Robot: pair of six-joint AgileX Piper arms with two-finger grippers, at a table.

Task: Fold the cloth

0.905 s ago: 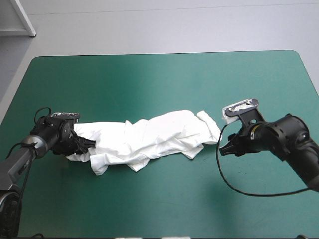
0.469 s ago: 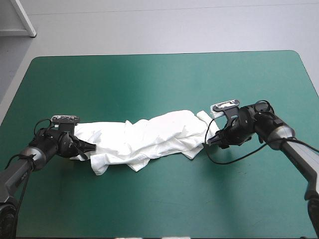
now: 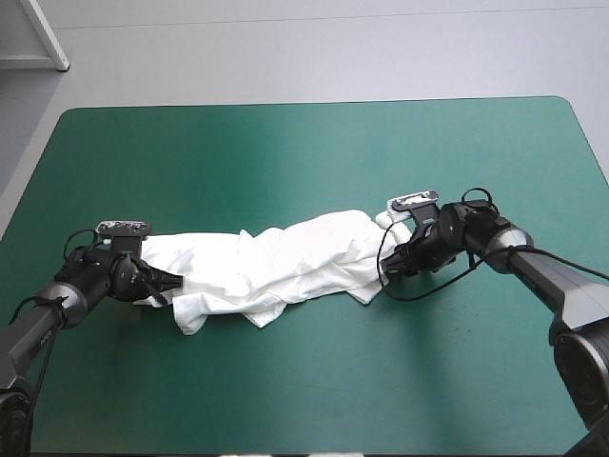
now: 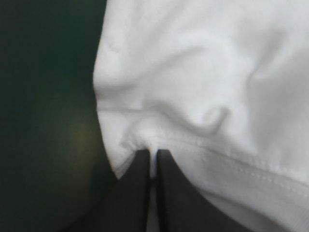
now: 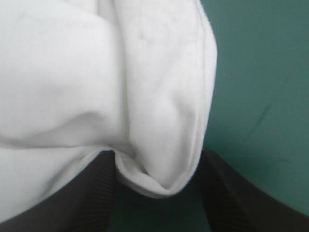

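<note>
Your T-shirt (image 3: 276, 267) lies on the teal-green cover (image 3: 285, 152) as a long, rumpled white band. It runs left to right across the middle of the table, with soft ridges and creases along its length and loose flaps spilling toward the near edge.

Your left gripper (image 3: 169, 280) sits at the band's left end. In its wrist view the black fingers (image 4: 140, 193) come together in a narrow point. A stitched hem is pinched in the thin slit between them, and the fabric puckers into small wrinkles just ahead of the tips.

Your right gripper (image 3: 390, 269) is at the band's right end. In its wrist view the ribbed black fingers (image 5: 91, 193) stand wide apart. A rounded, doubled-over fold of cloth with a seamed edge lies in the gap between them, and smooth cover shows to one side of that fold.
</note>
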